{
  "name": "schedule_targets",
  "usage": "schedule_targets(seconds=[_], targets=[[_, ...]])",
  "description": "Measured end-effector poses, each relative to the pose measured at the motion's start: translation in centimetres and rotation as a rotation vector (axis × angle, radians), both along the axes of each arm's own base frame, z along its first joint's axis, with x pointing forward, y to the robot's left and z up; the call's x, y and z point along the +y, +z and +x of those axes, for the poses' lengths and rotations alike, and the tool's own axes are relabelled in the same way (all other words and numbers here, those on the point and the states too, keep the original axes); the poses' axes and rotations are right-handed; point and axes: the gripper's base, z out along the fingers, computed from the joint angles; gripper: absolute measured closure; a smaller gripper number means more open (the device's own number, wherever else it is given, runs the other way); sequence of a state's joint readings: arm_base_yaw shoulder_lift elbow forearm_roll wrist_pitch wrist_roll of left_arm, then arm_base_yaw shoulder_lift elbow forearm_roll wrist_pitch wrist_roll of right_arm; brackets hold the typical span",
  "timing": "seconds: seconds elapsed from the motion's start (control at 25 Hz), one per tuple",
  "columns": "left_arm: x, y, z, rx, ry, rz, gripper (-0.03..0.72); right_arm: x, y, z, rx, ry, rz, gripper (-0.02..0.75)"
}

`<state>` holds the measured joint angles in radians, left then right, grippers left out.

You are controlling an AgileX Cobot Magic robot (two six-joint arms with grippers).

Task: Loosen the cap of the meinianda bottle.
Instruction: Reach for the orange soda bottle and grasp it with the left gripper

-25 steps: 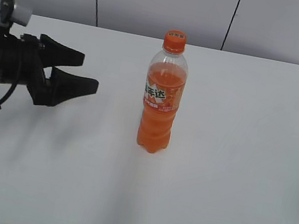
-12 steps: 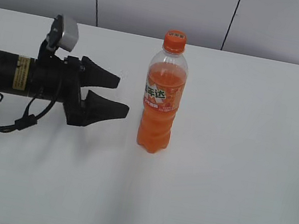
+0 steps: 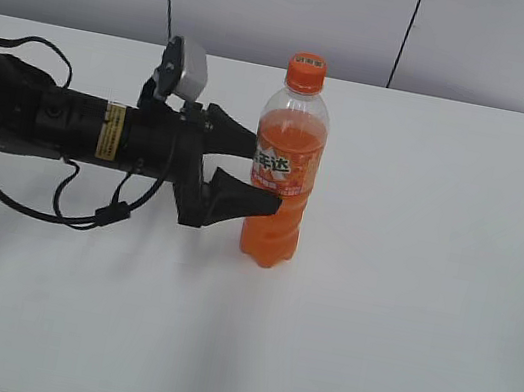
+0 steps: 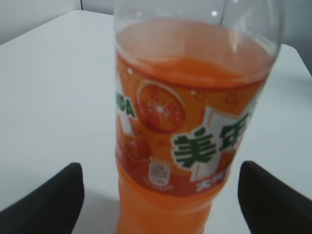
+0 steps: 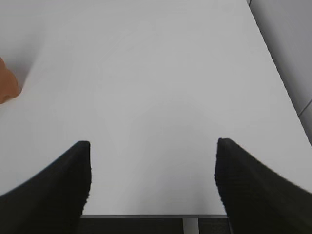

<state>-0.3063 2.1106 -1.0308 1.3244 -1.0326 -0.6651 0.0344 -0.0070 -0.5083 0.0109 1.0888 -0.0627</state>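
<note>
My left wrist view: meinianda bottle (image 4: 195, 126) blurred, neck and cap cut off above, base below. Right wrist view: only an orange sliver of it at left edge; right gripper (image 5: 152, 187) fingertips in view

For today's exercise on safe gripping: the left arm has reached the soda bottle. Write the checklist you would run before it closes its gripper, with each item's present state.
1. meinianda bottle upright on the table: ok.
2. left gripper open, a finger on each side of the bottle: ok.
3. Fingers level with the label, not the ribbed waist: ok.
4. Fingers touching the bottle: cannot tell; the left wrist view shows gaps on both sides.
5. cap on and free of obstruction: ok.
6. right gripper open, ready for the cap: ok, but far from the bottle.
</note>
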Motion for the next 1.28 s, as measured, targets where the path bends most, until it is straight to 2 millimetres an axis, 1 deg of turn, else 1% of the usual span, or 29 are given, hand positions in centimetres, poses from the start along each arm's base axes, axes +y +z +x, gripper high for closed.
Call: schedule_targets(seconds=[0.12, 0.36, 0.52, 0.76, 0.96, 1.04, 1.12, 1.2, 1.28], targets=[[-0.8, -0.1, 0.5, -0.012, -0.013, -0.005, 0.101, 0.0, 0.0, 0.0, 0.0, 0.0, 0.0, 0.146], [-2.0, -0.6, 0.2, -0.013, -0.039, 0.007, 0.102, 0.0, 0.0, 0.0, 0.0, 0.0, 0.0, 0.146], [-2.2, -0.5, 0.2, -0.011, -0.036, 0.005, 0.102, 0.0, 0.0, 0.0, -0.001, 0.0, 0.0, 0.146], [-2.2, -0.3, 0.6, -0.001, 0.013, -0.02, 0.117, 0.0, 0.0, 0.0, -0.001, 0.0, 0.0, 0.146], [-2.2, -0.3, 0.6, 0.0, 0.015, -0.022, 0.151, 0.0, 0.0, 0.0, -0.001, 0.0, 0.0, 0.146], [-2.2, -0.3, 0.6, 0.0, 0.015, -0.022, 0.174, 0.0, 0.0, 0.0, -0.001, 0.0, 0.0, 0.146], [-2.2, -0.3, 0.6, 0.0, 0.015, -0.022, 0.222, 0.0, 0.0, 0.0, -0.001, 0.0, 0.0, 0.146], [-2.3, -0.3, 0.6, 0.0, 0.014, -0.023, 0.253, 0.0, 0.0, 0.0, -0.001, 0.0, 0.001, 0.146], [-2.3, -0.3, 0.6, 0.0, 0.014, -0.023, 0.257, 0.0, 0.0, 0.0, -0.002, -0.002, -0.001, 0.146]])
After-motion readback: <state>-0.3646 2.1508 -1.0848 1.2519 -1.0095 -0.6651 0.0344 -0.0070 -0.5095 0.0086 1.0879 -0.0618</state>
